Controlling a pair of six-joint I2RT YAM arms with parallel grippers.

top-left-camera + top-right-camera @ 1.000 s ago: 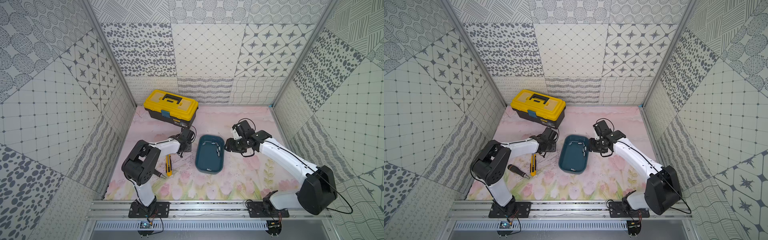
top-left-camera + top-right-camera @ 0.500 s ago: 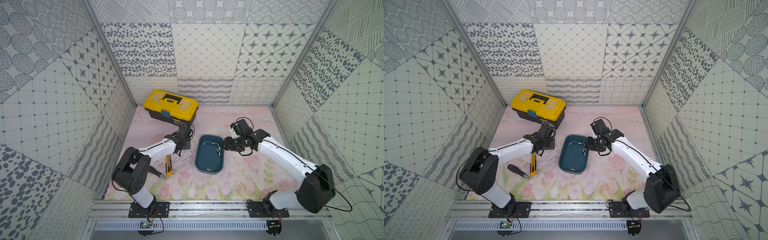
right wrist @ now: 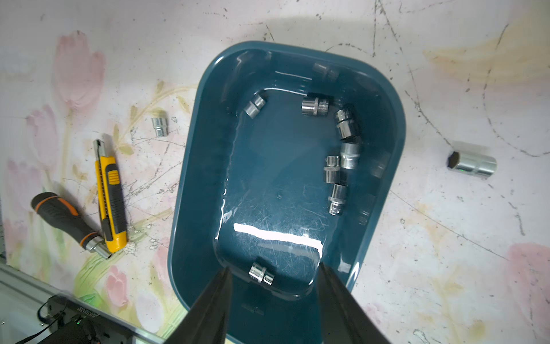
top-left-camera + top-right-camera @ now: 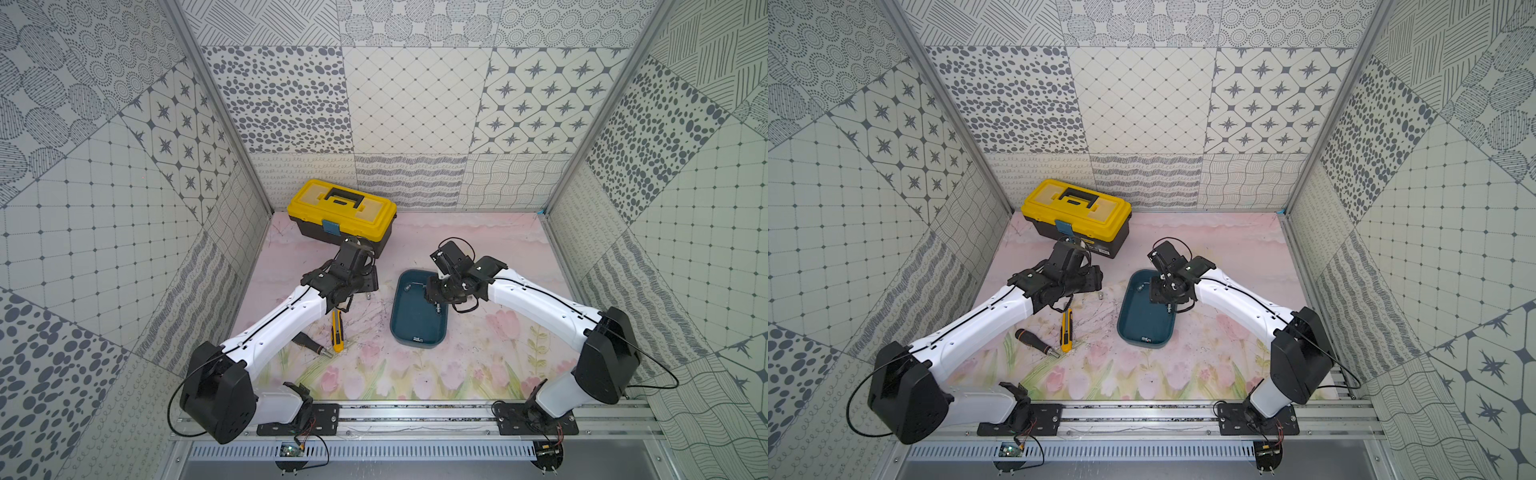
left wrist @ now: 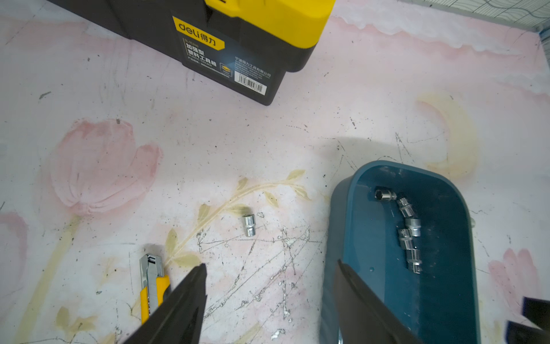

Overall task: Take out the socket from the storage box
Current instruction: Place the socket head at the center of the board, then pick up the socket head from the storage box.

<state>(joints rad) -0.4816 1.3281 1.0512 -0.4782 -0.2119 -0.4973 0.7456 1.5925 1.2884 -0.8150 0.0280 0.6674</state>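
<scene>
The teal storage box (image 4: 415,338) (image 4: 1142,338) sits mid-mat, with several chrome sockets (image 3: 345,125) (image 5: 410,226) along one inner wall. Another socket (image 3: 261,274) lies alone on the box floor. My right gripper (image 3: 274,268) (image 4: 434,297) hangs open above the box (image 3: 190,166), its fingers either side of that lone socket and clear of it. A small socket (image 5: 248,225) (image 3: 159,126) (image 4: 369,296) lies on the mat left of the box (image 5: 336,223). My left gripper (image 5: 270,265) (image 4: 365,282) is open and empty just behind it.
A yellow-lidded black toolbox (image 4: 343,212) (image 4: 1075,212) stands at the back left. A yellow utility knife (image 4: 337,332) (image 3: 110,196) and a black-and-orange driver handle (image 4: 309,344) (image 3: 65,220) lie left of the box. A larger socket (image 3: 472,163) rests on the mat to its right.
My left gripper's jaws have spread wider and its arm has drawn back higher. My right gripper has shifted slightly left over the box.
</scene>
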